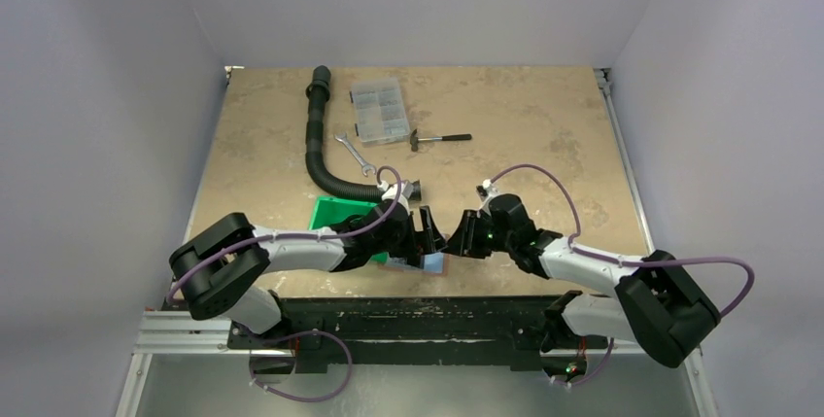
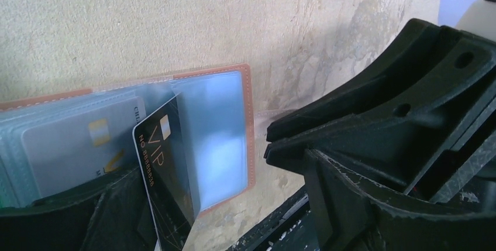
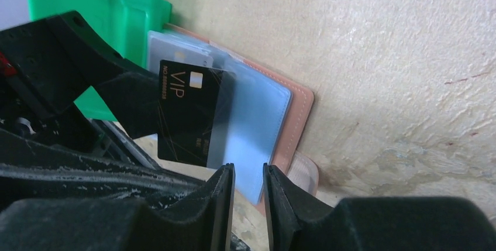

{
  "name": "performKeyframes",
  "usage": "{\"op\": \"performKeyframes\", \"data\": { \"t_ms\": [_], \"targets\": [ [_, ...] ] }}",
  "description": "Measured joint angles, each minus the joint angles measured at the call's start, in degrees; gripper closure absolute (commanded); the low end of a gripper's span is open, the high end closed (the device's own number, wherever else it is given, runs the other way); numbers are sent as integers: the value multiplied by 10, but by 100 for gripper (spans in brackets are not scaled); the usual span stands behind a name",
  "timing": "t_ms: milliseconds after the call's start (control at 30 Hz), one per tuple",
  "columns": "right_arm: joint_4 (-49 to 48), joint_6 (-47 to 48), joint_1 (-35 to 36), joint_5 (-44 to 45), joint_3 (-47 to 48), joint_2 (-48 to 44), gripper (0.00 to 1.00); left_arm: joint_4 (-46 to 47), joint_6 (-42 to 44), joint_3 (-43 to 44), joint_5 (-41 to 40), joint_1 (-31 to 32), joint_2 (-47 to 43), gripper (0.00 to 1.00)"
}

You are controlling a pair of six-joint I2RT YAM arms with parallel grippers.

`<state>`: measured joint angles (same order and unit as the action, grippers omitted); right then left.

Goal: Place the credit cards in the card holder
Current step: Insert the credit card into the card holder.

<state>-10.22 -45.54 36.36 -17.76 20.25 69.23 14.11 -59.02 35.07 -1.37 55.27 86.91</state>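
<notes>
We see the card holder (image 3: pixel 301 116) lying open on the worktop (image 1: pixel 544 116), close to its near edge and between the two arms. Its grey-blue pockets face up and its reddish-brown border runs along the outer edges. One corner sits just beside the green bin (image 3: pixel 111 11). Open worktop runs away from its right and far edges.

A black VIP card (image 2: pixel 166 175) stands tilted, with one end under a clear sleeve of the holder. Its free end is against a finger of the left pincer (image 2: pixel 225 192), whose jaws stand wide apart, leaving room on the card's other side. A grey card (image 2: pixel 70 145) lies in a pocket nearby.

The right pincer (image 3: pixel 248 175) is at the holder's outer edge, its fingers a narrow slit apart. A pocket corner shows through the slit, and we cannot tell whether they pinch it.

A hose (image 1: pixel 316 145), wrench (image 1: pixel 355 153), clear box (image 1: pixel 379 111) and hammer (image 1: pixel 439 138) lie well apart, towards the far edge.
</notes>
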Motion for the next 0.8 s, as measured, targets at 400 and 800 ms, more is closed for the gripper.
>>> {"op": "performKeyframes", "data": {
  "t_ms": [400, 800],
  "targets": [
    [-10, -21, -23, -8, -11, -37, 66, 30, -1, -32, 1, 0, -27, 10],
    [-35, -38, -117, -79, -18, -10, 61, 51, 1, -35, 9, 0, -17, 11]
  ]
}}
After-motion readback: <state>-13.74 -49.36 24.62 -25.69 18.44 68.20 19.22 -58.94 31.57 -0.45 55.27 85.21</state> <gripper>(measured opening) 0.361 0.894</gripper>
